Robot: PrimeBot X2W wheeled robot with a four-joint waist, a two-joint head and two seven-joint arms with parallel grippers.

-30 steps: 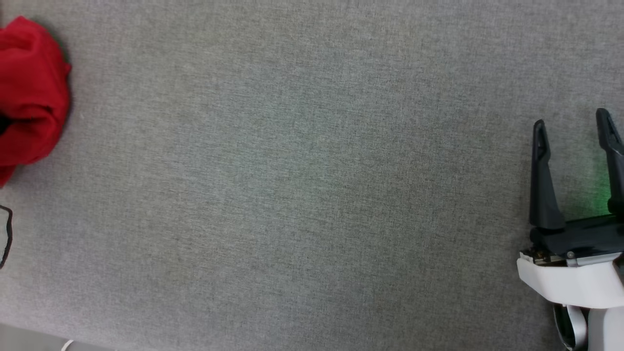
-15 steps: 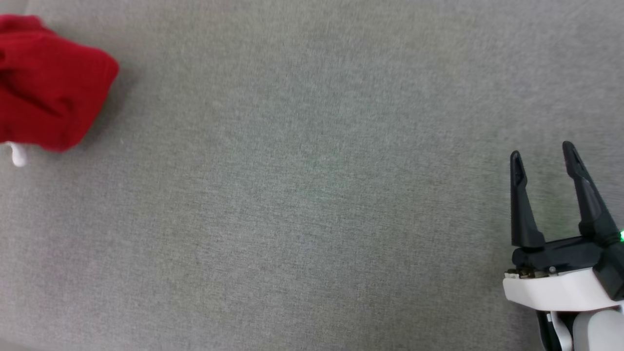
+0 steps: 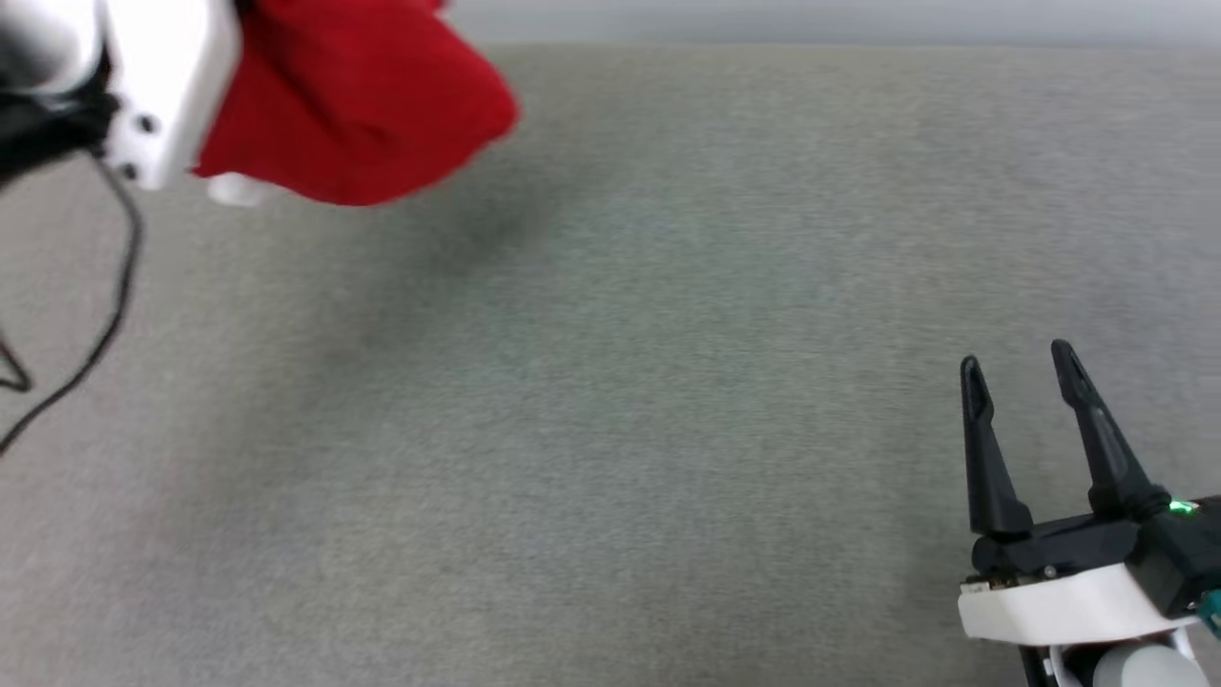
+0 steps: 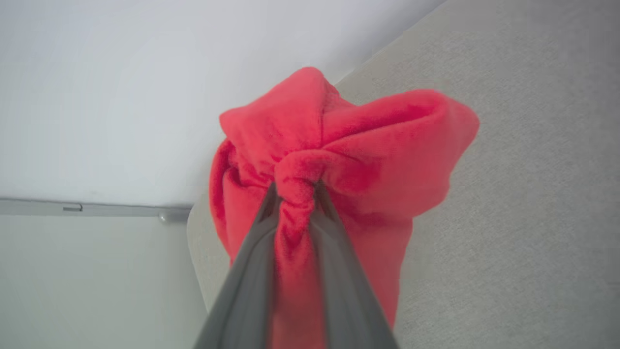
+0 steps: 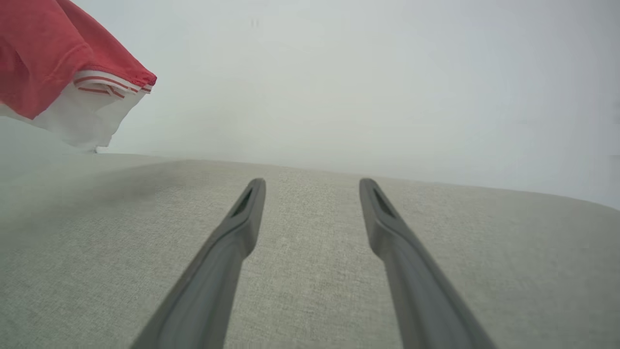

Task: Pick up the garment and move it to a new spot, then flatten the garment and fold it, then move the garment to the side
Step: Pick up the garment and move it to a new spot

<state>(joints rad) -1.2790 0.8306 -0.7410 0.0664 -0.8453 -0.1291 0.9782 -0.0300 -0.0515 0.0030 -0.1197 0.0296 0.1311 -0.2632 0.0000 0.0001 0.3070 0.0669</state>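
The garment (image 3: 353, 105) is a bunched red shirt hanging in the air above the far left of the table, casting a soft shadow below it. In the left wrist view my left gripper (image 4: 295, 186) is shut on a twisted fold of the garment (image 4: 348, 145), which droops around the fingers. My left arm's white wrist (image 3: 162, 86) sits just left of the cloth in the head view. The right wrist view catches the garment (image 5: 48, 58) at upper left, with a white sleeve and striped trim (image 5: 92, 111). My right gripper (image 3: 1017, 361) stands open at the near right, nothing between its fingers (image 5: 242, 213).
A grey cloth-covered table (image 3: 610, 401) spreads between the two arms. Its far edge (image 3: 858, 40) meets a pale wall. A black cable (image 3: 105, 324) dangles at the left. The left wrist view shows the table's corner (image 4: 193, 228).
The head view has shifted. The garment, lying at the left edge a second ago, now hangs lifted in my left gripper, nearer the right gripper. My left wrist has come into view. The right gripper stays open.
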